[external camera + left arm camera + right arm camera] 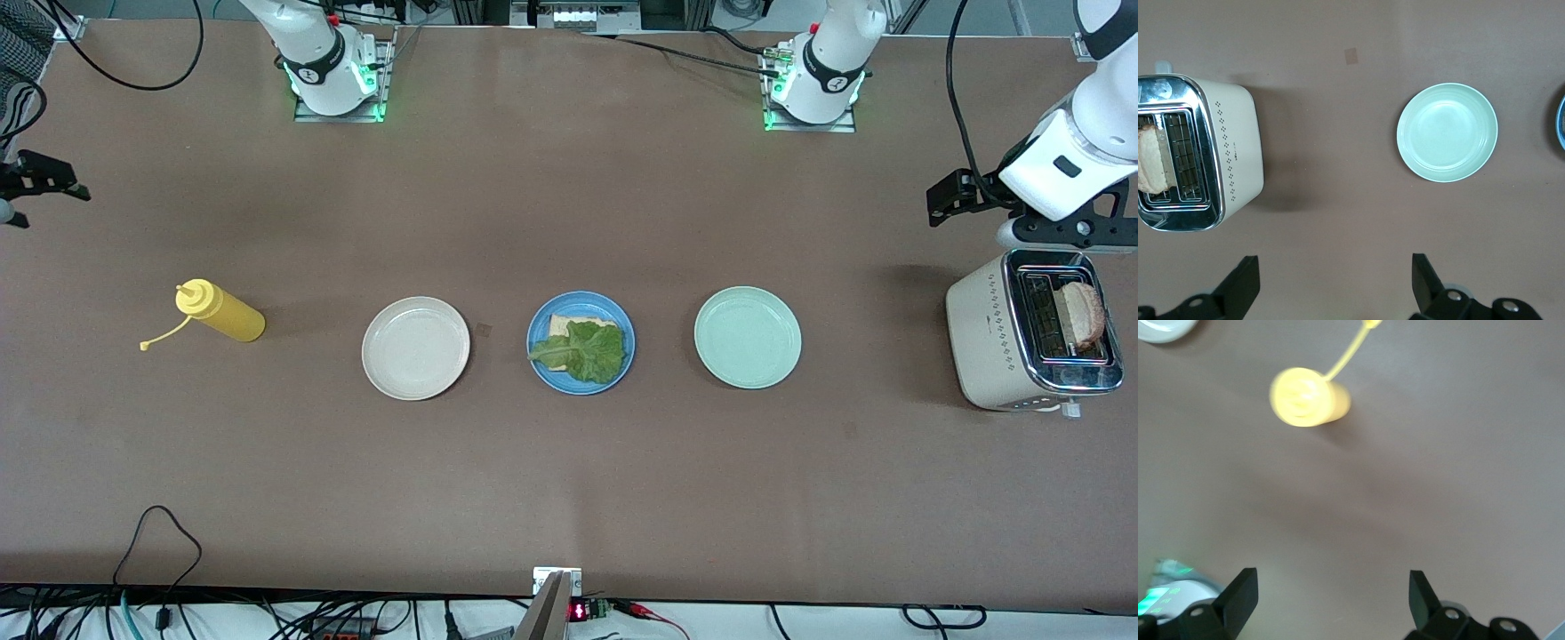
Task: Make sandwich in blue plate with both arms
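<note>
I see the blue plate point(581, 342) mid-table with one bread slice point(569, 327) and lettuce point(587, 352) on it. My left gripper point(1335, 283) hangs spread near the toaster point(1022, 342), well apart from the plate. My right gripper point(1331, 600) hangs spread by the mustard bottle point(222, 311).

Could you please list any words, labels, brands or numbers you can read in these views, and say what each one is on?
No text can be read for certain.
Toaster: a small dark mark on its side wall among the dot patterns, too small to read.
Arm bases: a small round mark on the black band, unreadable.
Red display at the table edge nearest the front camera: unreadable.
</note>
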